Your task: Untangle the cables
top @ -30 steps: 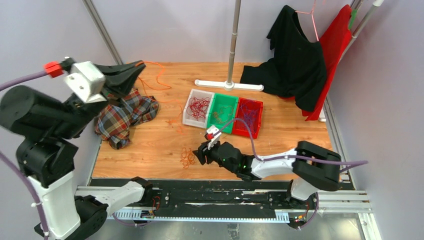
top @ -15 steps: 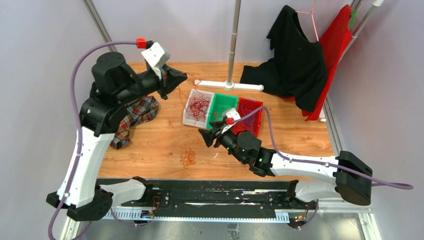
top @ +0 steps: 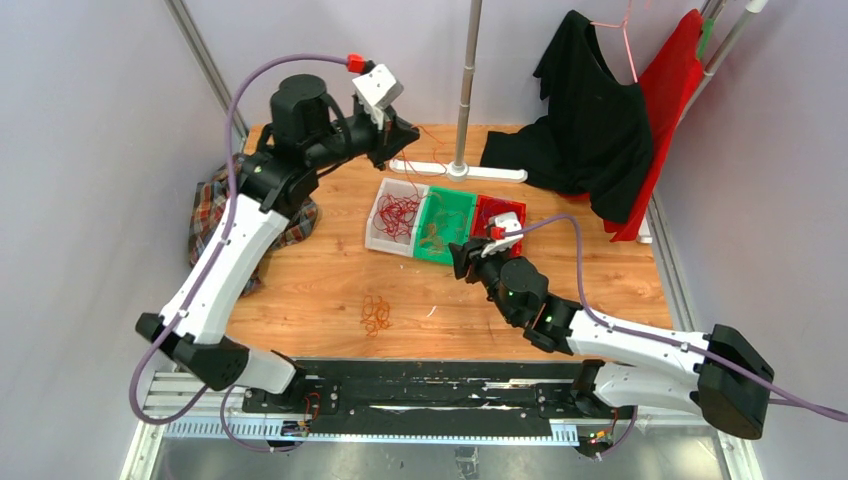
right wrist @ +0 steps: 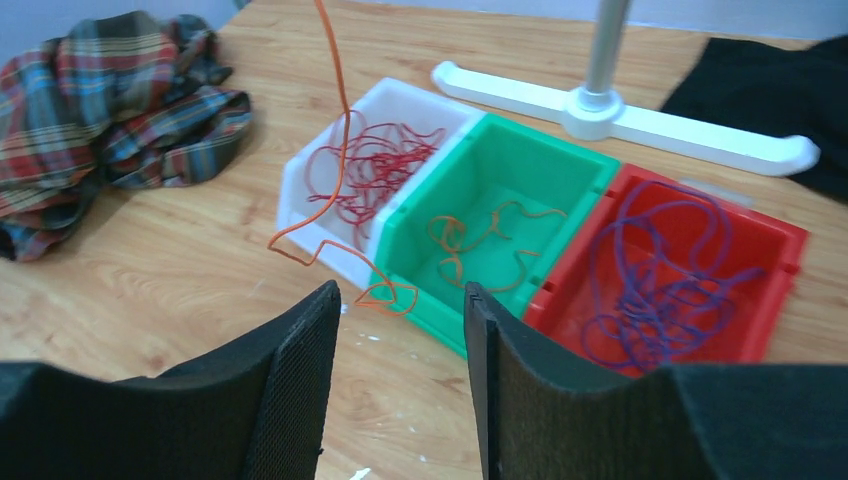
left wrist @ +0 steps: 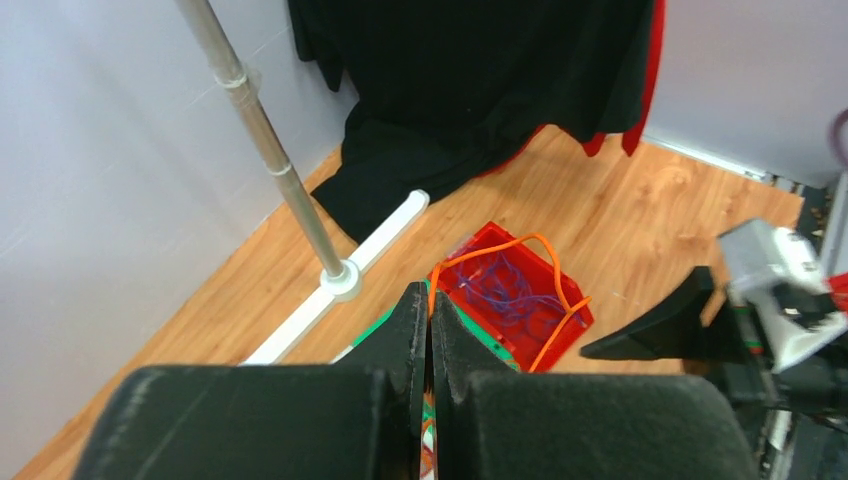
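- Now up above the bins with the left pincer [left wrist: 430,312] — swung across from over the plaid cloth [right wrist: 110,110] within the last second.
- Clamped tight on one orange wire [right wrist: 340,110], carried along; free end dangling just in front of the white bin [right wrist: 300,190] and green bin [right wrist: 545,140].
- Shifted as well with the right pincer [right wrist: 400,300]: from beside the loose orange clump [top: 376,315] on the table [top: 320,290] to the bins' near edge, jaws apart, gripping nothing.
- Sorted already, by the look of it: red wires [right wrist: 365,170] in white, orange wires [right wrist: 480,235] in green, purple wires [right wrist: 660,270] in the red bin [right wrist: 790,240].
- Probably a drop into green next — then back for the clump.
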`<action>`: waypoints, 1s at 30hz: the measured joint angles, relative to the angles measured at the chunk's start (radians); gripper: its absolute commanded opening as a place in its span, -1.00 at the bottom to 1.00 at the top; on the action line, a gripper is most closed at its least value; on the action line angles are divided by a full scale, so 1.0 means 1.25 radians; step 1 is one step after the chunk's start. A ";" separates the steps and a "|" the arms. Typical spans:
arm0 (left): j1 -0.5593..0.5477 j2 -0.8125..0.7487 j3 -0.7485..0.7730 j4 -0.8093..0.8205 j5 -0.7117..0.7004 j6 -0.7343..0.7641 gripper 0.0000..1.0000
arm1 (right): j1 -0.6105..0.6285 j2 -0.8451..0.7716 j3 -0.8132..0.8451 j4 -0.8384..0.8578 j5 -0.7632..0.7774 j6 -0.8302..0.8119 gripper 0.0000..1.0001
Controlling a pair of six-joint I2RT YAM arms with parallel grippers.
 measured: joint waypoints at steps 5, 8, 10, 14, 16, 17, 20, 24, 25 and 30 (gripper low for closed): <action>-0.005 0.081 0.018 0.029 -0.019 0.040 -0.99 | -0.013 -0.049 -0.030 -0.035 0.066 0.008 -0.05; -0.005 0.114 0.018 0.055 -0.026 0.057 -0.99 | -0.020 -0.086 -0.063 -0.050 0.093 0.017 -0.06; -0.005 0.136 0.018 0.079 -0.028 0.065 -0.99 | -0.023 -0.103 -0.080 -0.057 0.102 0.022 -0.06; -0.009 0.194 0.042 0.106 -0.031 0.075 -0.99 | -0.030 -0.124 -0.092 -0.063 0.112 0.026 -0.08; -0.013 0.228 0.062 0.111 -0.033 0.084 -0.99 | -0.031 -0.127 -0.092 -0.064 0.112 0.027 -0.10; -0.014 0.242 0.067 0.115 -0.034 0.087 -0.99 | -0.032 -0.128 -0.092 -0.064 0.112 0.027 -0.11; -0.017 0.276 0.068 0.121 -0.038 0.092 -0.99 | -0.034 -0.129 -0.092 -0.068 0.112 0.028 -0.13; -0.025 0.290 0.035 0.132 -0.051 0.104 -0.99 | -0.035 -0.143 -0.092 -0.085 0.112 0.029 -0.15; -0.030 0.291 0.027 0.131 -0.058 0.113 -0.99 | -0.035 -0.149 -0.092 -0.091 0.113 0.029 -0.15; -0.060 0.303 -0.011 0.128 -0.103 0.175 -0.99 | -0.035 -0.188 -0.092 -0.110 0.120 0.031 -0.17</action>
